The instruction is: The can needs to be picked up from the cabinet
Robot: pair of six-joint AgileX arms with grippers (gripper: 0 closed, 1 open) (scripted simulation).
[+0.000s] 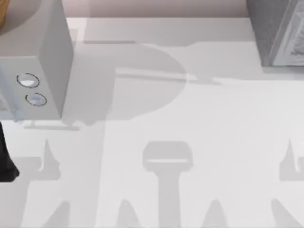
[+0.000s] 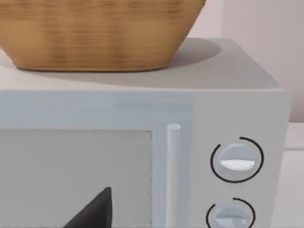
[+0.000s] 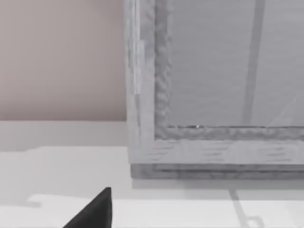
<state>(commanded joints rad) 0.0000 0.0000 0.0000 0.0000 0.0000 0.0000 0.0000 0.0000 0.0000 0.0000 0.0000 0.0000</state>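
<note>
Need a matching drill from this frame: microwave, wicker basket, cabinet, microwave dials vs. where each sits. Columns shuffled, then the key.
Things:
1. microwave
2. wicker basket
3. cabinet
4. dials

Places:
A. on top of the microwave
B. table's far right, top view
C. microwave front, beside the door handle
D. table's left, top view

Pairs: 1-D, 2-A, 3-B, 4-C
</note>
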